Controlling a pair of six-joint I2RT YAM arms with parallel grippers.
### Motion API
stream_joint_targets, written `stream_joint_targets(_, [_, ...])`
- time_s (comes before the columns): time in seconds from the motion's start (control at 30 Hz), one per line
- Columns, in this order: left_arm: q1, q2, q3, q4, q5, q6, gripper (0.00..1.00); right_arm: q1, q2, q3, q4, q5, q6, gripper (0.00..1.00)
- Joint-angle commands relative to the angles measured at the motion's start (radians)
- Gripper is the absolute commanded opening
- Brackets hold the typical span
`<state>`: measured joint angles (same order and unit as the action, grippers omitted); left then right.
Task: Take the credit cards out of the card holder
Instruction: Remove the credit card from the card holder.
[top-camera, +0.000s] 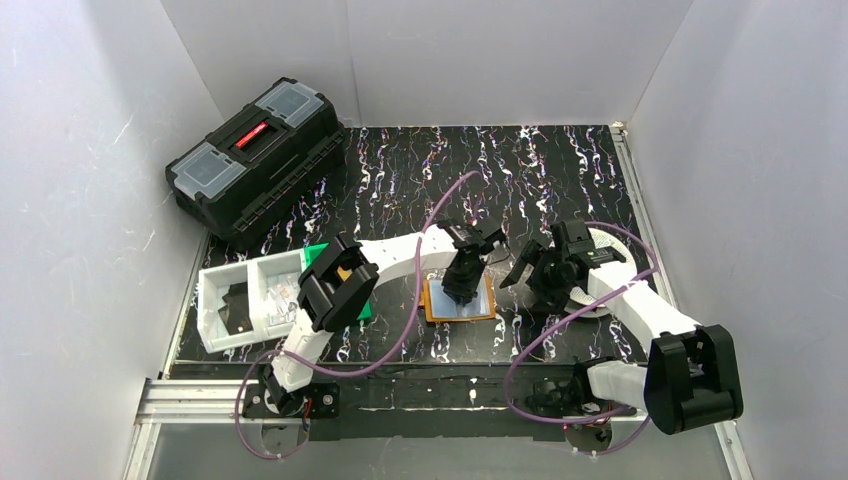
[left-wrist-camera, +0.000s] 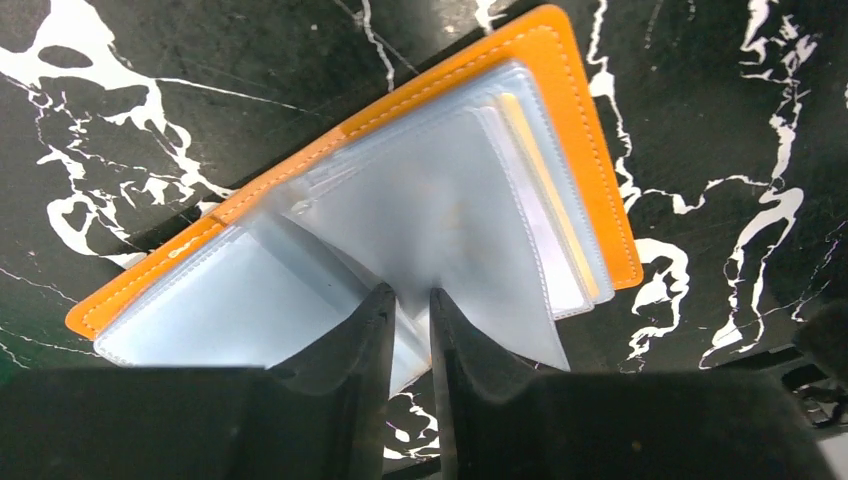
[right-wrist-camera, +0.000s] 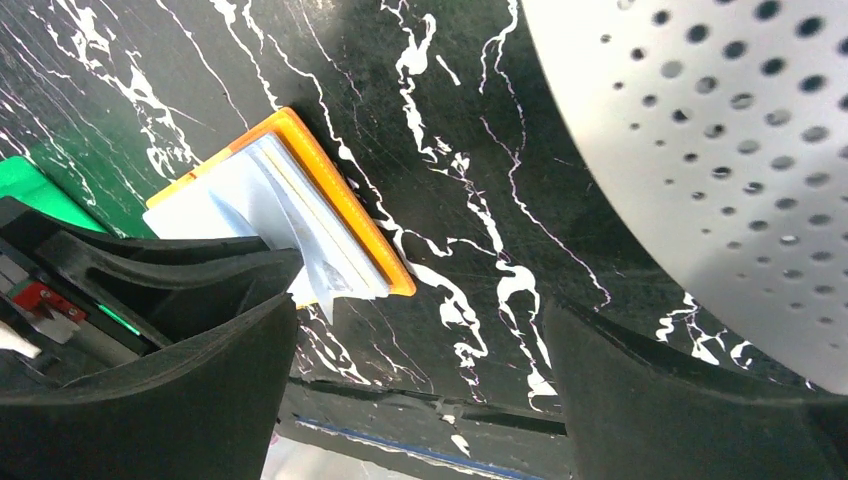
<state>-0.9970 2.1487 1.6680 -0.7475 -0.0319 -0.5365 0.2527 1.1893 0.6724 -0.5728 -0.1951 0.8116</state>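
One orange card holder lies open; left tool pinches its clear pocket, right tool gapes.

Card holder: matt leather, glossy plast. pockets

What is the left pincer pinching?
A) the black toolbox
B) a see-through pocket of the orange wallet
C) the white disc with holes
B: the left pincer has a clear pocket of the orange card holder pinched and tented up towards it.
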Motion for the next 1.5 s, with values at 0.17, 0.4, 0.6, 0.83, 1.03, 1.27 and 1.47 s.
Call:
stream_joint_targets(0.17, [0.073, 0.069, -0.191, 0.075, 0.073, -0.005, 0.09, 0.106, 0.053, 0.03, 0.091, -0.086, -0.004, 0.94])
stream_joint_targets(0.4, [0.09, 0.054, -0.226, 0.11, 0.122, -0.012, 0.06, 0.198, 0.113, 0.051, 0.177, -0.146, 0.053, 0.67])
stream_joint_targets(0.6, [0.093, 0.047, -0.23, 0.114, 0.129, -0.011, 0.06, 0.231, 0.199, 0.078, 0.224, -0.167, 0.071, 0.5])
stream_joint_targets(0.83, [0.095, 0.026, -0.238, 0.122, 0.137, -0.005, 0.06, 0.245, 0.284, 0.101, 0.27, -0.179, 0.085, 0.37])
stream_joint_targets(1.03, [0.096, -0.015, -0.238, 0.118, 0.134, -0.003, 0.11, 0.251, 0.328, 0.115, 0.271, -0.176, 0.086, 0.09])
stream_joint_targets(1.27, [0.111, -0.129, -0.211, 0.072, 0.098, -0.025, 0.34, 0.258, 0.303, 0.129, 0.245, -0.147, 0.064, 0.01])
stream_joint_targets(1.47, [0.152, -0.229, -0.213, -0.038, -0.053, -0.097, 0.38, 0.282, 0.276, 0.141, 0.229, -0.127, 0.048, 0.01])
